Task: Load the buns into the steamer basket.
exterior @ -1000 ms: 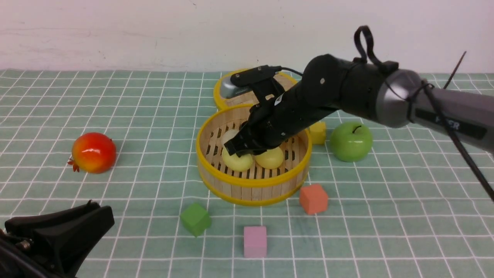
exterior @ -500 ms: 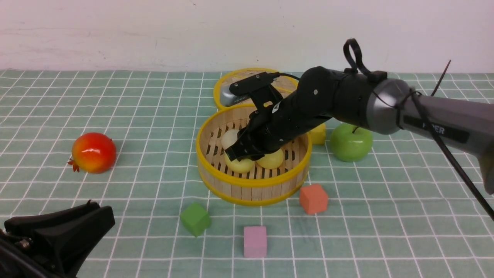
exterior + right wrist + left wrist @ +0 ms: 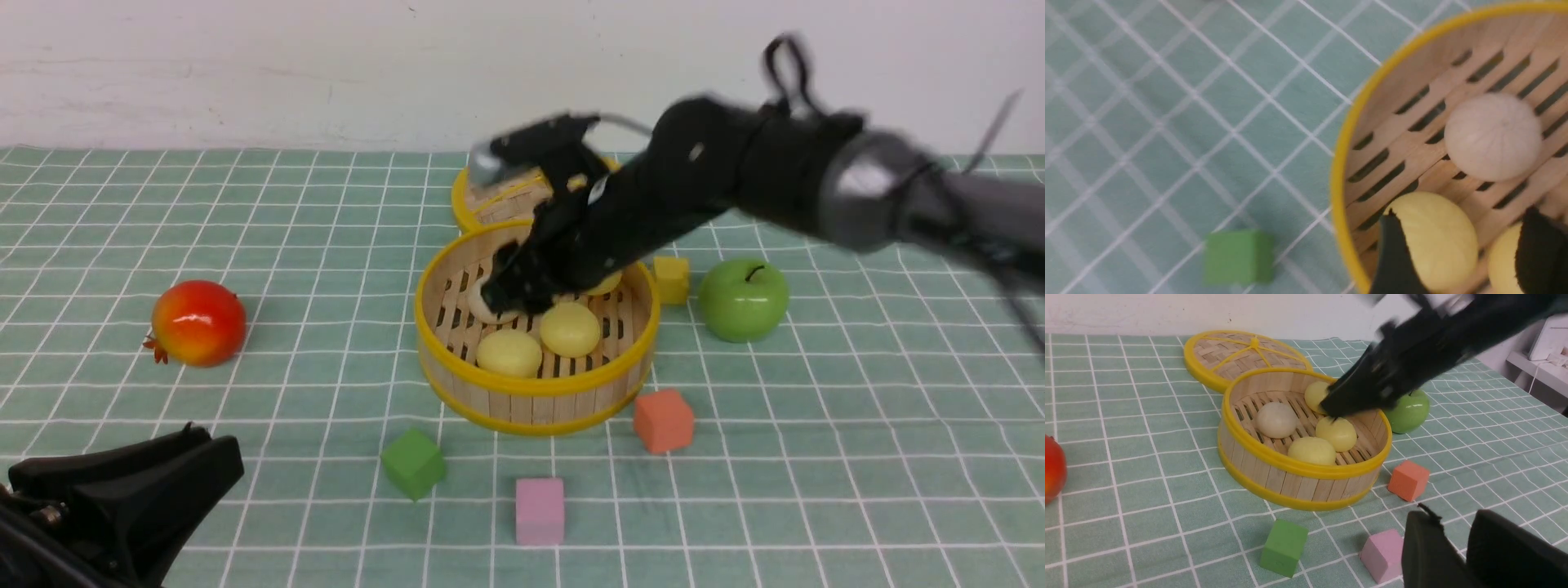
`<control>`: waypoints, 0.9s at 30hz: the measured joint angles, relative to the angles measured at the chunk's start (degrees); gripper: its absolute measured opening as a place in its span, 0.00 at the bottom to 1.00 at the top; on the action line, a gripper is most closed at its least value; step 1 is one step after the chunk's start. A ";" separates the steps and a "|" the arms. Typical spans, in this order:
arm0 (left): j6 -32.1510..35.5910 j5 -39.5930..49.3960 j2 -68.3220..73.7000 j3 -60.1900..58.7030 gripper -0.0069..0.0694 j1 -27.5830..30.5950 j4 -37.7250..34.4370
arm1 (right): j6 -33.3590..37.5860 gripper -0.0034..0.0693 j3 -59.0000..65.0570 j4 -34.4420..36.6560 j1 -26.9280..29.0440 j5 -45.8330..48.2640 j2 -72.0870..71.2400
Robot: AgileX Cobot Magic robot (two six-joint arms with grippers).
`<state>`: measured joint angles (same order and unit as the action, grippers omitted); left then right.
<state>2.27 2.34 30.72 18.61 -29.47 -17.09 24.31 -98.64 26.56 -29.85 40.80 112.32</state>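
Note:
The steamer basket (image 3: pixel 531 384) stands mid-table. All of its buns lie on its slatted floor: the off-white bun (image 3: pixel 1276 419) and three pale yellow buns (image 3: pixel 1312 450) (image 3: pixel 1336 433) (image 3: pixel 1315 396). My right gripper (image 3: pixel 510 294) hangs open and empty just above the basket's far-left part, hiding part of the off-white bun in the front view. In the right wrist view its fingers (image 3: pixel 1388 253) straddle a yellow bun (image 3: pixel 1437 241) below them, next to the off-white bun (image 3: pixel 1493 136). My left gripper (image 3: pixel 1453 547) is held high at the front left, slightly open and empty.
The woven lid (image 3: pixel 482 204) lies behind the basket. A green apple (image 3: pixel 741 298) and a yellow cube (image 3: pixel 672 279) sit to its right, and a red fruit (image 3: pixel 198 322) to its far left. Orange (image 3: pixel 663 420), green (image 3: pixel 414 463) and pink (image 3: pixel 540 510) cubes lie in front.
My right gripper has let go of the front yellow bun and still hangs over the basket. The bun stays on the basket floor. The left arm has not moved.

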 joint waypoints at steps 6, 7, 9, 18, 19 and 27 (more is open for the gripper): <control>0.00 0.00 0.00 0.00 0.31 0.00 0.00 | -5.91 0.39 0.16 -6.26 0.00 18.85 -15.92; 0.00 0.00 0.00 0.00 0.31 0.00 0.00 | -8.08 0.30 0.95 -8.63 0.00 22.81 -19.28; 0.00 0.00 0.00 0.00 0.31 0.00 0.00 | -9.80 0.25 1.98 -10.34 0.00 25.06 -21.56; 0.00 0.04 0.00 0.00 0.31 0.00 0.00 | -24.70 0.02 14.03 -16.60 0.00 31.20 -37.91; 0.00 0.04 0.00 0.00 0.31 0.00 0.00 | -27.06 0.02 14.73 -16.60 0.00 31.31 -40.07; 0.00 0.04 0.00 0.00 0.32 0.00 0.00 | -29.79 0.02 14.98 -16.54 0.00 31.49 -45.29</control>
<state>2.27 2.38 30.72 18.61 -29.47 -17.09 -5.48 -83.66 10.02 -29.85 72.29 67.03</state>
